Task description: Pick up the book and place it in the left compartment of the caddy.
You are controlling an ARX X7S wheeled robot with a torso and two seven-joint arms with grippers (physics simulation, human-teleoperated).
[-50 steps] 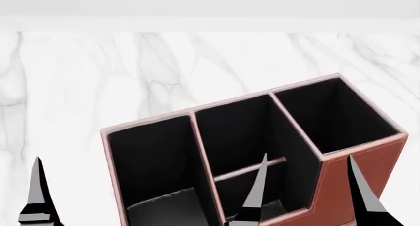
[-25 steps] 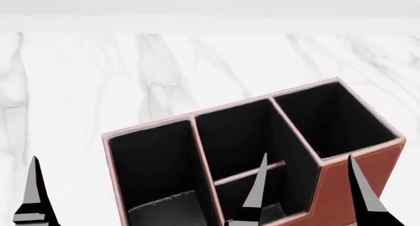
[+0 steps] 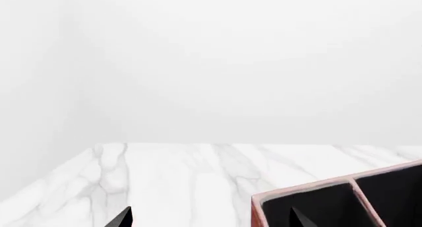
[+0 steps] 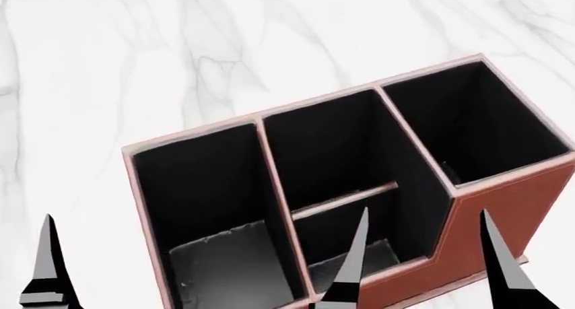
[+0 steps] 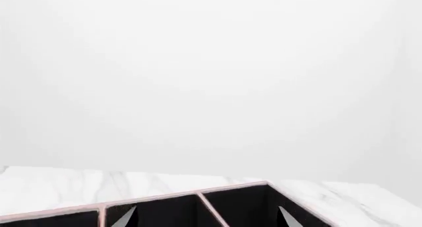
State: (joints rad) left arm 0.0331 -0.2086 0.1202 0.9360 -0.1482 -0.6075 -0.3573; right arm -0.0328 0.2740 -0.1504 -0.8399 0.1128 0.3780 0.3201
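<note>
No book lies inside the leather caddy's (image 4: 503,208) left compartment (image 4: 193,181), while your right gripper (image 4: 422,265) hangs spread; left gripper's (image 4: 50,268) spread unclear.

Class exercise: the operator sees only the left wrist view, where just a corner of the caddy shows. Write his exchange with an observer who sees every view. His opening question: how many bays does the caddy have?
Observer: Three. The head view shows the whole caddy, its middle bay split by a cross-divider.
Operator: Is the book in the left compartment?
Observer: No. The left compartment shows only black lining, and no view shows a book.
Operator: And the right gripper?
Observer: The right gripper is open and empty.
</note>
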